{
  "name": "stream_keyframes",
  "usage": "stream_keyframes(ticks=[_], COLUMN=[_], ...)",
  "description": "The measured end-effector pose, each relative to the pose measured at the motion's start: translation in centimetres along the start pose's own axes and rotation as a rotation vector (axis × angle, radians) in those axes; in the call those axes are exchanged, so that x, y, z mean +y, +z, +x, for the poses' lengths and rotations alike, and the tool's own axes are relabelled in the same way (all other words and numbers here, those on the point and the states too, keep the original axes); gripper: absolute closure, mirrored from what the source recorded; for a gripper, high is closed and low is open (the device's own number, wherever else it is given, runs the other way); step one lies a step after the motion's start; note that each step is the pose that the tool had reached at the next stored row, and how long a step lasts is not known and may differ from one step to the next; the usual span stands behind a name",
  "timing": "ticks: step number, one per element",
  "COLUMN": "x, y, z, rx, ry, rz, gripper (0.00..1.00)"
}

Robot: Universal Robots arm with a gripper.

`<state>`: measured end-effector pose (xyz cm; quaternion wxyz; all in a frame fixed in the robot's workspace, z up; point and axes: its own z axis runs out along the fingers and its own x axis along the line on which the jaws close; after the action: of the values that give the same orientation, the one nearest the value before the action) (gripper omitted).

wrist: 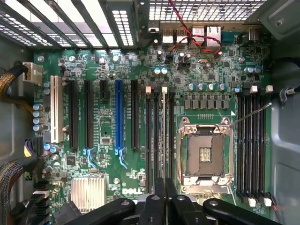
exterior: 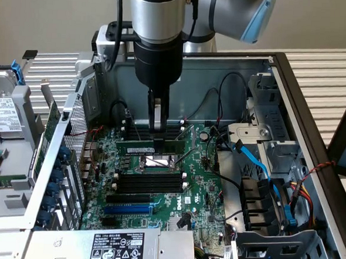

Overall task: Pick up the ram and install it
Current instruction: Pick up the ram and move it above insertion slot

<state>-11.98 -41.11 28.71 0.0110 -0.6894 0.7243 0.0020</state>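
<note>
An open computer case [exterior: 293, 84] lies on its side on a desk, its green motherboard [exterior: 199, 184] facing up. A silver and black robot arm reaches down into the case. Its hand [exterior: 157, 133] is closed on the ram [exterior: 134, 146], a narrow green stick with a white label. The ram is held level, lengthwise across the exterior view, just over the board. It sits beside the metal processor socket [exterior: 159, 162], with a bank of black memory slots [exterior: 149, 182] on the socket's other side. In the wrist view, the dark fingers [wrist: 152, 206] meet over the long slots.
</note>
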Motion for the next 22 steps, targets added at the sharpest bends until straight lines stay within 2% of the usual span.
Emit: stream_keyframes(ticks=[4,9,15,22], x=[-0.11,-0.39,-0.4,-0.47], y=[0.2,0.47,0.85,1.07], z=[0.6,0.6,0.6,0.7], rx=[-0.0002,0.0002,0.0013,0.0027], ry=[0.0,0.0,-0.005,-0.011], rz=[0.0001,-0.0015,-0.0213,-0.0229], gripper=[0.87,0.87,0.87,0.87])
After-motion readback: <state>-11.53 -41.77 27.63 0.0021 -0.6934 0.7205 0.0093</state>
